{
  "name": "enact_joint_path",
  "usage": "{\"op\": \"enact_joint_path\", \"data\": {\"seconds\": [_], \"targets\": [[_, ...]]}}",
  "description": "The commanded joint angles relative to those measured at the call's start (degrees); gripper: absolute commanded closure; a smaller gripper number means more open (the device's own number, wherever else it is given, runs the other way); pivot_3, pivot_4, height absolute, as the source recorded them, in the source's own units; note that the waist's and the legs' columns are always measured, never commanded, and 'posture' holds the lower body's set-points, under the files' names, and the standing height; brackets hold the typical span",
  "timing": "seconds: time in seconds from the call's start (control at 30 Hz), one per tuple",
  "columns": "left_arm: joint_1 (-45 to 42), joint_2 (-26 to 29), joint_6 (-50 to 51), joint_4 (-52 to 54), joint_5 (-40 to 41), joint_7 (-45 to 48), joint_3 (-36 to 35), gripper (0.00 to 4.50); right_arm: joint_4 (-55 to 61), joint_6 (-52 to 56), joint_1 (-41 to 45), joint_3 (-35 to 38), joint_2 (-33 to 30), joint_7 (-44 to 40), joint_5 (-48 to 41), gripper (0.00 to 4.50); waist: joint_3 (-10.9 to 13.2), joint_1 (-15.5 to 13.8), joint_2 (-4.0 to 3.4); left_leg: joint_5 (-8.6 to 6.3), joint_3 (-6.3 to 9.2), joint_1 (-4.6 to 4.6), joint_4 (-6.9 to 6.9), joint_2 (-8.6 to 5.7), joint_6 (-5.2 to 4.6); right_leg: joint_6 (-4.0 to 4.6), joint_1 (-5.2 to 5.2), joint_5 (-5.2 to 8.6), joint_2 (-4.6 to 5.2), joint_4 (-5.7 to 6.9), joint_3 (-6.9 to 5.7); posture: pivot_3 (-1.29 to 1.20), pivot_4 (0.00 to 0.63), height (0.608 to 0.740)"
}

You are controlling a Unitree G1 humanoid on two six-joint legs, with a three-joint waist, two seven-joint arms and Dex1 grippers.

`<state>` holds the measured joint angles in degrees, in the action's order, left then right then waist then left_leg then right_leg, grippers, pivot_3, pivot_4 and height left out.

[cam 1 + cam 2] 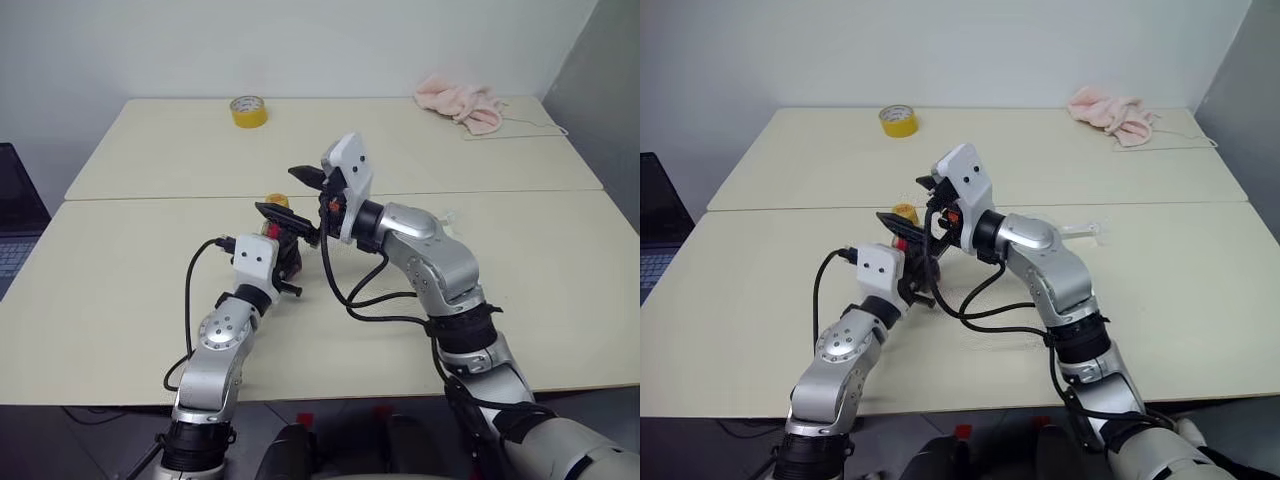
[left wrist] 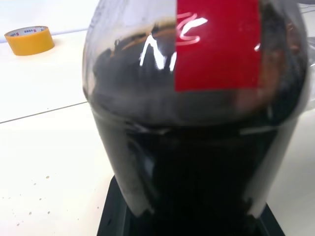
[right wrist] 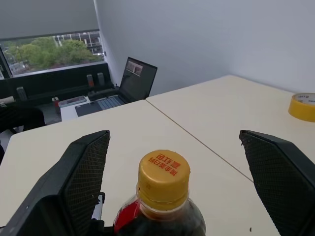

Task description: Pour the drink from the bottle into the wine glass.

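Right gripper (image 3: 172,182) spread wide, fingers either side of the yellow cap (image 3: 163,172) without touching, left gripper (image 1: 283,250) pinching the upright bottle (image 2: 197,123) of dark drink (image 2: 197,172) mid-table, tape roll (image 1: 249,111) near the far edge, pink cloth (image 1: 460,103) at the far right corner.

Two pale cream counters (image 1: 150,300) butted together w/ a thin seam between, set against a plain white wall (image 1: 300,45). Grey wall at the right corner. Yellow tape roll (image 1: 249,111) and a pink cloth (image 1: 462,104) lie near the far edge, well apart. Open laptop (image 3: 129,84) on a side desk. Window (image 3: 49,49) w/ green trees and buildings outside; light is even, daytime.
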<state>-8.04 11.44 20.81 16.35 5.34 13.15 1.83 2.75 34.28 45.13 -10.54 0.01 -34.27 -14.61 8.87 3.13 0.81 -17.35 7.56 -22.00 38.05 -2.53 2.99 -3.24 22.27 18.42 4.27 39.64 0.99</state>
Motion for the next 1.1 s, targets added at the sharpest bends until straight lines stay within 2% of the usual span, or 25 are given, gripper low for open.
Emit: {"op": "enact_joint_path", "data": {"seconds": [0.03, 0.27, 0.57, 1.1], "targets": [[-0.52, -0.07, -2.31, 2.26, -0.09, -0.09, -0.37, 3.74, 1.96, -0.97, 0.65, -1.13, -0.88, 0.22, 0.45, 0.00, 0.00, 0.07, 0.00, 0.00, 0.00, 0.00, 0.00, 0.00, 0.00, 0.00, 0.00, 0.00, 0.00, 0.00, -0.01, 0.00, 0.150, 0.740], [-0.37, -0.11, -2.52, 1.92, -0.03, 0.03, -0.32, 3.74, 1.51, -2.02, 0.25, -3.25, -2.18, 0.76, 1.31, 0.00, 0.00, 0.13, 0.00, 0.00, 0.00, 0.00, -0.03, 0.02, 0.00, 0.00, 0.01, 0.00, -0.01, 0.00, -0.01, 0.00, 0.150, 0.740], [0.03, -0.16, -2.60, 2.02, 0.05, 0.16, -0.21, 3.74, -0.90, -2.24, 1.28, -1.29, -1.93, 4.32, 2.38, 0.00, 0.00, 0.13, 0.00, 0.00, 0.00, 0.00, -0.03, 0.02, 0.00, 0.00, 0.01, 0.00, -0.01, 0.00, -0.01, 0.00, 0.150, 0.740], [-0.01, -0.34, -2.52, 1.97, 0.14, 0.25, -0.08, 3.74, -1.54, -3.87, 1.55, -2.42, -5.17, 4.81, 5.07, 0.00, 0.00, 0.13, 0.00, 0.00, 0.00, 0.00, -0.03, 0.02, 0.00, 0.00, 0.00, 0.00, -0.02, 0.00, -0.01, 0.00, 0.150, 0.740]]}}
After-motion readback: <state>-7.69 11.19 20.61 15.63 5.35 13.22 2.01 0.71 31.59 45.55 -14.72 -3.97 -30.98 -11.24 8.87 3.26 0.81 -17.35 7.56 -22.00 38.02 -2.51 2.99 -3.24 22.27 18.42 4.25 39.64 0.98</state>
